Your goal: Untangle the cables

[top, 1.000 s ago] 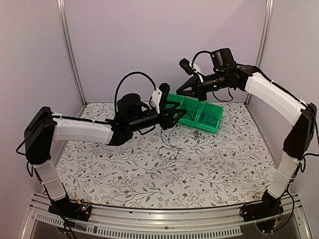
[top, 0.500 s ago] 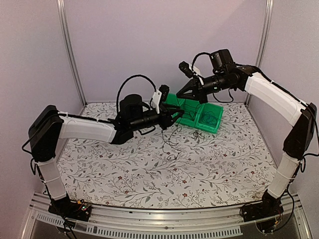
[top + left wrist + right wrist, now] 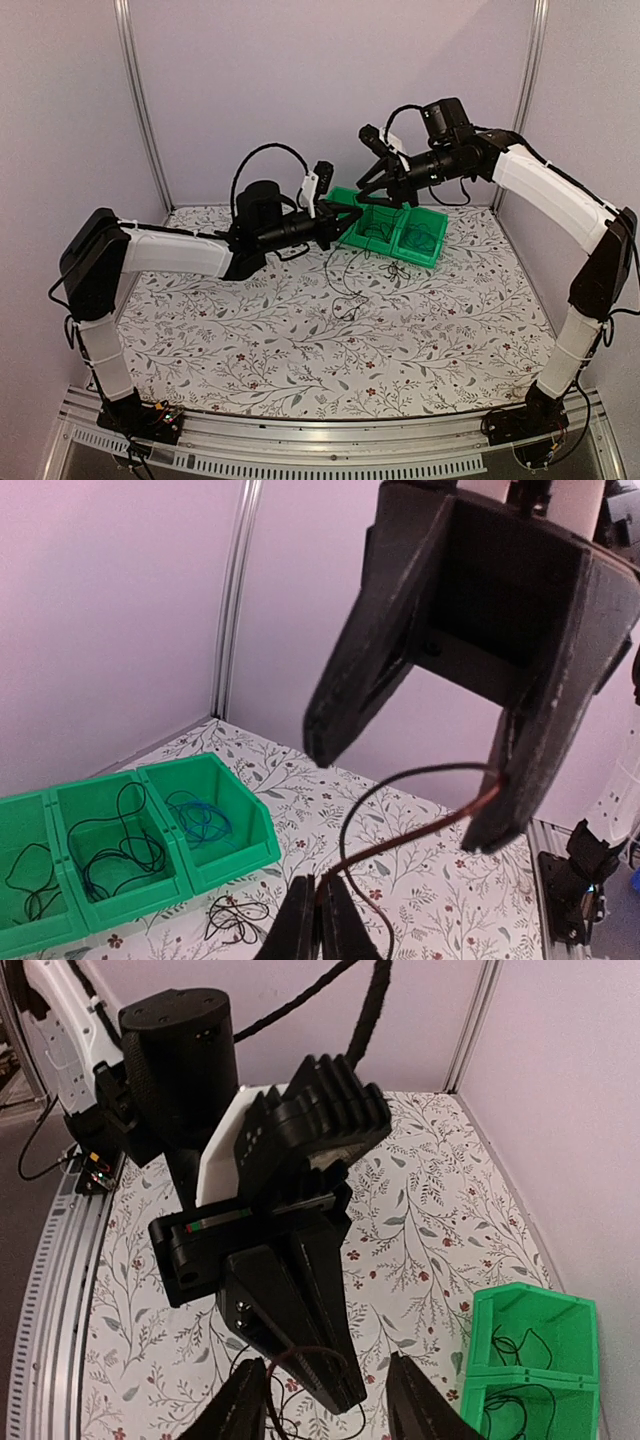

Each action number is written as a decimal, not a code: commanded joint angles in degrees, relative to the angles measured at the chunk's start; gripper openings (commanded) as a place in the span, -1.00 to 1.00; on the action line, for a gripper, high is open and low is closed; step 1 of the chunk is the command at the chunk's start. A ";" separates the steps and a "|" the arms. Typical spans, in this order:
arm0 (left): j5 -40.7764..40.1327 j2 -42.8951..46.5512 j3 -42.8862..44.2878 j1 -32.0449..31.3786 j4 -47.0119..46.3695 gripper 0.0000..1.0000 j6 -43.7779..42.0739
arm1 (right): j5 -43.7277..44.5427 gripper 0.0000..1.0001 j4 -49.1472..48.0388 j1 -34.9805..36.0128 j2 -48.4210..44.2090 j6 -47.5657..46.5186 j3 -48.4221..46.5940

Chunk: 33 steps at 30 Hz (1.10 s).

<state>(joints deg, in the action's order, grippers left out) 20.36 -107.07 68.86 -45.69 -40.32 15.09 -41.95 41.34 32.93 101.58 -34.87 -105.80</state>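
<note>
Brown cable (image 3: 420,831) in tight left jaws, perhaps against parted right jaws.

In the left wrist view the left end effector (image 3: 318,892) ran off the bottom edge, so only its tips showed pinching the dark brown cable (image 3: 400,845), and the green bin (image 3: 228,842) was cut by the left edge. From overhead, the loose cables (image 3: 346,300) on the worktop (image 3: 250,340) were too thin to tell apart.
</note>
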 commanded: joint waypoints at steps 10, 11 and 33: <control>-2.50 -9.26 18.90 7.55 1.64 -1.00 3.26 | 5.34 0.29 0.14 -11.79 -19.59 -3.15 18.74; -3.47 -10.46 20.83 7.89 1.72 -1.00 3.16 | 5.19 0.29 -0.81 -12.54 -20.48 -2.80 21.57; -22.66 -44.58 74.06 12.51 0.38 -1.00 -0.55 | 1.12 0.29 -18.99 -16.57 -21.52 4.00 58.01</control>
<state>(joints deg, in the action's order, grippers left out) 2.59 -148.07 139.15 -35.66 -35.51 12.47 -39.35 25.91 16.91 78.89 -31.62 -48.38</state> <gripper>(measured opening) 0.002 0.645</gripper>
